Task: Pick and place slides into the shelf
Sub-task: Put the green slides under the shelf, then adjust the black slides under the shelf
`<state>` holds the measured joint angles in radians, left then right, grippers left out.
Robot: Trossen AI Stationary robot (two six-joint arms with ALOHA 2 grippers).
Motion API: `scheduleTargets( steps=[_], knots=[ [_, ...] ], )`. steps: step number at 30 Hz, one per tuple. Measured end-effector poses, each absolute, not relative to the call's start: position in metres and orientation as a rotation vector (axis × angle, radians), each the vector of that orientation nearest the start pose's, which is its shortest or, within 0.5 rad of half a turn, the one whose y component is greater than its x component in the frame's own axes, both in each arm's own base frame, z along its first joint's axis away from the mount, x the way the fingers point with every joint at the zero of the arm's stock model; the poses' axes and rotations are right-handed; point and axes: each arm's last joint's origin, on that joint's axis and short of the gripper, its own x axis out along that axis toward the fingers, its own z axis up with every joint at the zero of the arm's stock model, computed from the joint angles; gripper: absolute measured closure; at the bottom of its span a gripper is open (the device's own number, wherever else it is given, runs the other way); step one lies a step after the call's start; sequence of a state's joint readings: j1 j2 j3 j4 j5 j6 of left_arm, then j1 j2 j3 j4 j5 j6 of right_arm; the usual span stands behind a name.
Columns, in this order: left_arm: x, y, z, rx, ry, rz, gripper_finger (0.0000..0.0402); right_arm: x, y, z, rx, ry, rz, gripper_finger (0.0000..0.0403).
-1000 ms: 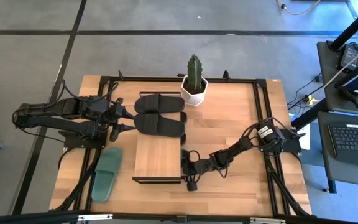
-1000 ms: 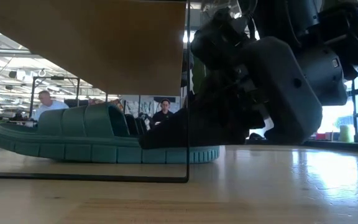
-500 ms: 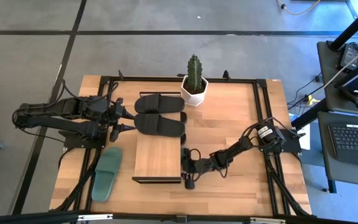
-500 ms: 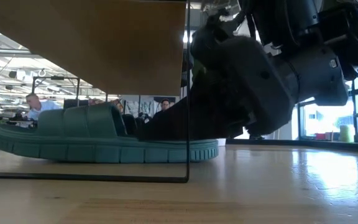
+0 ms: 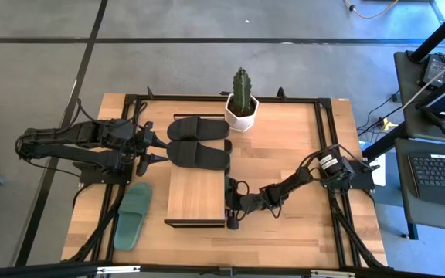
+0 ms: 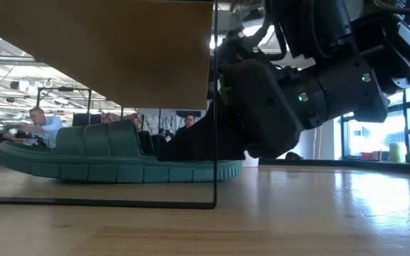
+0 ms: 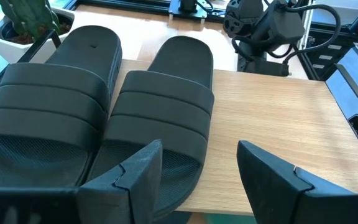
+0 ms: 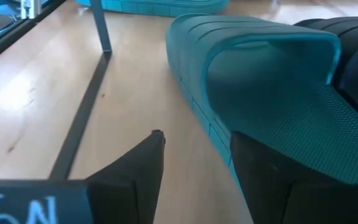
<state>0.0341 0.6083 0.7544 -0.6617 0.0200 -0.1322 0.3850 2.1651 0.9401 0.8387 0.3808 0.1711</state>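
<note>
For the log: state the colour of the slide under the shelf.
Muted green slide, clearest in the low view, under the shelf.

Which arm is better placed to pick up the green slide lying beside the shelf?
Left. The left gripper is on the loose green slide's side of the shelf. The right gripper is beyond the shelf, at the other green slide beneath it.

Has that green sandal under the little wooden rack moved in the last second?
Yes. In the low view the green sandal has shifted slightly, its heel now nearer the shelf's black post, pushed by the right end effector.
</note>
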Motion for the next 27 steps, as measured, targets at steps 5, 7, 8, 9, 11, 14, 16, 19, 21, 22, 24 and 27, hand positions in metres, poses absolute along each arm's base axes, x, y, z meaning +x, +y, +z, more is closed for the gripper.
scheduleTargets(
  steps=[5, 7, 8, 9, 11, 14, 16, 19, 21, 22, 24, 27],
  knots=[
    [0.121, 0.004, 0.302, -0.143, 0.514, 0.048, 0.0202, 0.372, 0.133, 0.076, 0.032, 0.357, -0.043, 0.0216],
    [0.121, 0.004, 0.302, -0.143, 0.514, 0.048, 0.0202, 0.372, 0.132, 0.076, 0.031, 0.357, -0.062, 0.0216],
    [0.121, 0.004, 0.302, -0.143, 0.514, 0.048, 0.0202, 0.372, 0.131, 0.076, 0.029, 0.356, -0.075, 0.0216],
    [0.121, 0.004, 0.302, -0.143, 0.514, 0.048, 0.0202, 0.372, 0.13, 0.076, 0.027, 0.356, -0.085, 0.0216],
    [0.121, 0.004, 0.302, -0.143, 0.514, 0.048, 0.0202, 0.372, 0.13, 0.076, 0.026, 0.356, -0.091, 0.0216],
    [0.121, 0.004, 0.302, -0.143, 0.514, 0.048, 0.0202, 0.372, 0.13, 0.076, 0.027, 0.355, -0.092, 0.0216],
    [0.121, 0.004, 0.302, -0.143, 0.514, 0.048, 0.0202, 0.372, 0.132, 0.077, 0.025, 0.346, -0.087, 0.0216],
    [0.121, 0.004, 0.302, -0.143, 0.514, 0.048, 0.0202, 0.37, 0.139, 0.081, 0.008, 0.33, -0.071, 0.0216],
    [0.121, 0.004, 0.302, -0.143, 0.515, 0.048, 0.0202, 0.368, 0.144, 0.088, 0.012, 0.314, -0.055, 0.0216],
    [0.121, 0.004, 0.302, -0.143, 0.515, 0.048, 0.0202, 0.367, 0.146, 0.092, 0.013, 0.305, -0.046, 0.0216],
    [0.121, 0.004, 0.302, -0.144, 0.515, 0.048, 0.0202, 0.366, 0.15, 0.1, 0.019, 0.288, -0.033, 0.0216],
    [0.121, 0.003, 0.301, -0.181, 0.523, 0.058, 0.0202, 0.362, 0.153, 0.108, 0.011, 0.323, -0.025, 0.0216]
  ],
)
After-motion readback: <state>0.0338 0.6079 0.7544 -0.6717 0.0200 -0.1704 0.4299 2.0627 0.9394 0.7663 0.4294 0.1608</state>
